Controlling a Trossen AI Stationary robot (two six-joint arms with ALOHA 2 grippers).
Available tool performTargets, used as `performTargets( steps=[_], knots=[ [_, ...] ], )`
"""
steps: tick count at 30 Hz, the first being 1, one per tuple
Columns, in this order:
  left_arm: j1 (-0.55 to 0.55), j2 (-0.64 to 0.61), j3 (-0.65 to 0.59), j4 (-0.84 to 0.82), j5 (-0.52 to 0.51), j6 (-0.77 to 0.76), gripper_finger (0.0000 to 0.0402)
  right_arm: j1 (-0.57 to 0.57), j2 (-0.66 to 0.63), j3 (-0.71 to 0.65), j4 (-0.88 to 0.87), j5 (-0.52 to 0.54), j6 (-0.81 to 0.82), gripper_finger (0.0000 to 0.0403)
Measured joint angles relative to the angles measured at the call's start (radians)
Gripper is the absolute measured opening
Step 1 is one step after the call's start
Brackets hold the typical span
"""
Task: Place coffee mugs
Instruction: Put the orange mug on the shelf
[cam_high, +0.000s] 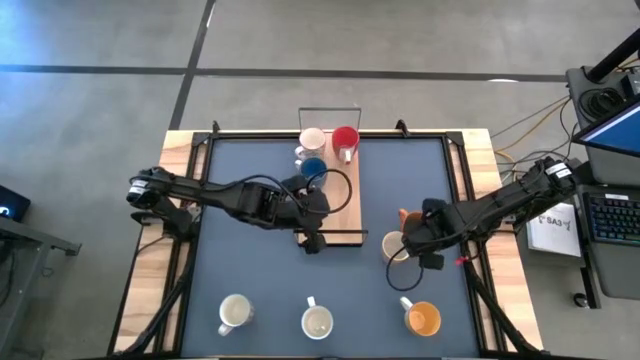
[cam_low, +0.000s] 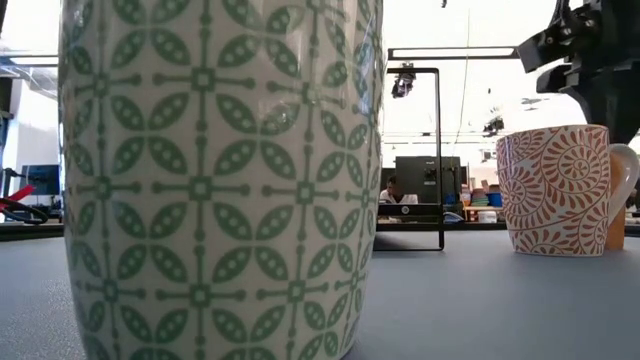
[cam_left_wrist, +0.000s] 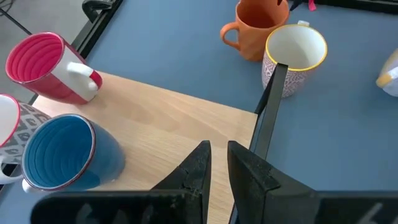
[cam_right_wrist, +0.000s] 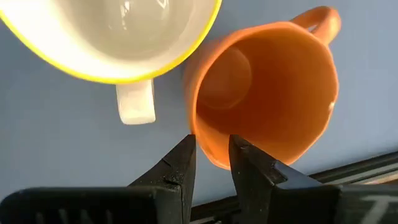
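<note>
Right gripper (cam_right_wrist: 208, 163) sits at the rim of the plain orange mug (cam_right_wrist: 264, 87), one finger outside the wall and one just inside the mouth, jaws narrowly parted and straddling the rim; cannot tell whether they actually clamp it. Likely reason: a rim pinch avoids the handle, which points away from the claw. A yellow-rimmed cream mug (cam_right_wrist: 106, 31) stands just beside the orange one, its handle turned toward the fingers, so clearance there looks tight. Left gripper (cam_left_wrist: 216, 168) hovers over the bare end of the light-wood tray (cam_left_wrist: 180, 118), fingers nearly together, holding nothing. Ahead of it on the tray: blue mug (cam_left_wrist: 59, 152), red mug (cam_left_wrist: 46, 68) and a patterned white mug (cam_left_wrist: 9, 127), grouped at the far end, leaving free board near the claw. Three more mugs wait along the table's near edge: white mug (cam_high: 234, 313), green-patterned mug (cam_high: 317, 321), orange-patterned mug (cam_high: 423, 318)
</note>
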Motion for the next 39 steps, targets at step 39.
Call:
performTargets(
  steps=[39],
  knots=[
    [0.000, 0.000, -0.001, -0.055, 0.000, 0.000, 0.0036, -0.253, 0.000, 0.031, 0.110, -0.018, 0.022, 0.0013]
  ],
)
